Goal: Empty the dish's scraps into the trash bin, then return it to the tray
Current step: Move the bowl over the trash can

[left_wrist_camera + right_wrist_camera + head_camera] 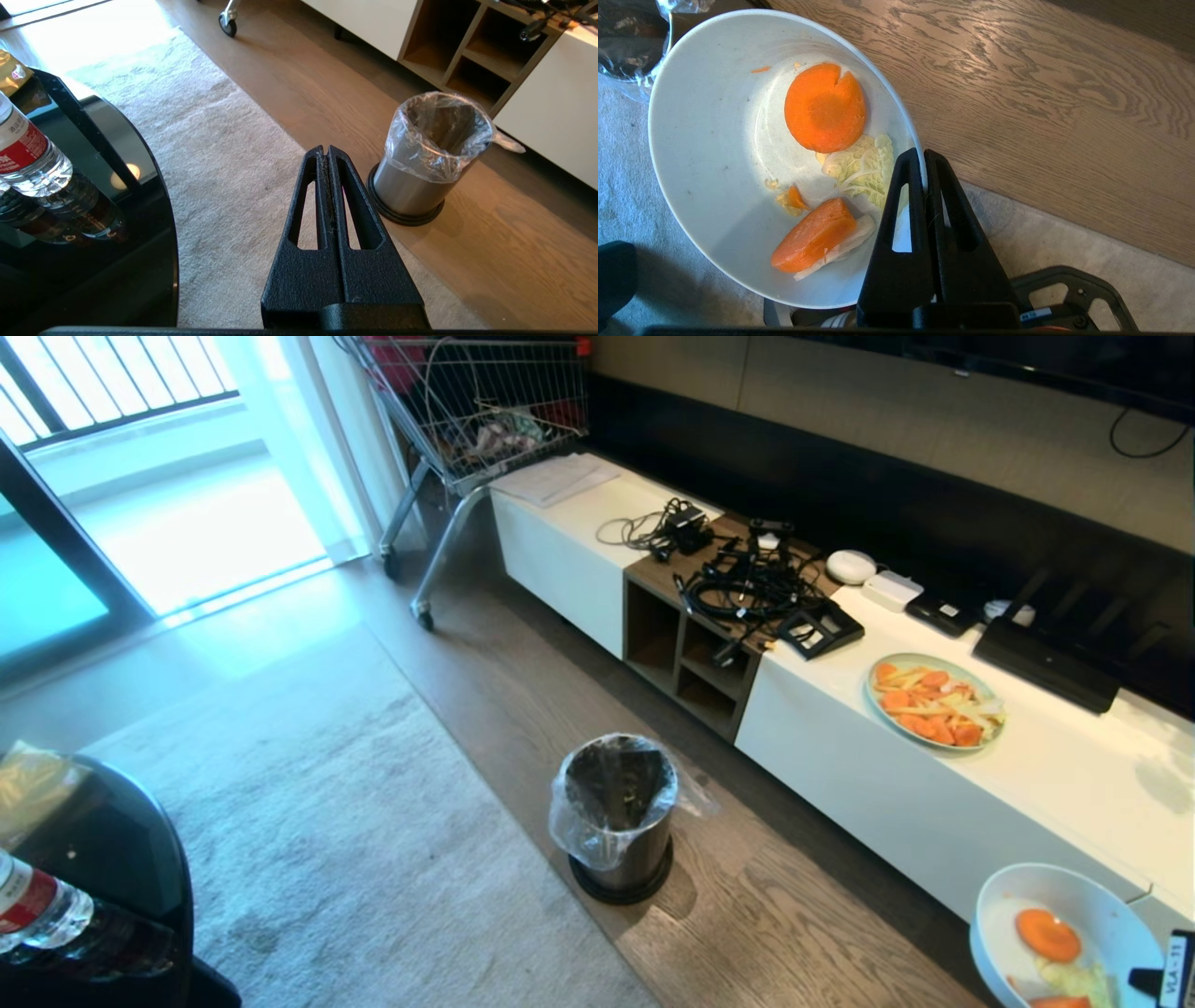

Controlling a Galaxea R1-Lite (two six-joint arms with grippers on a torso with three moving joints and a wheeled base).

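While clamped on rim, tool [923,161] holds dish [710,140].

The right gripper [923,161] has its fingers [906,205] clamped on the dish [714,140] rim. The left gripper [325,151] hangs idle, fingers pressed together.

The small round white bowl [714,154] holds bright orange carrot slices [825,107] and a pale yellow-green leaf bit [861,170]. The shiny grey steel bin [619,821] has a black ring at its base and a clear plastic bag. The long counter [934,784] is white. At right, a pale green plate [935,700] carries orange and yellow pieces. The wood floor [775,915] is brown with wavy grain, and the rug [308,821] is grey.
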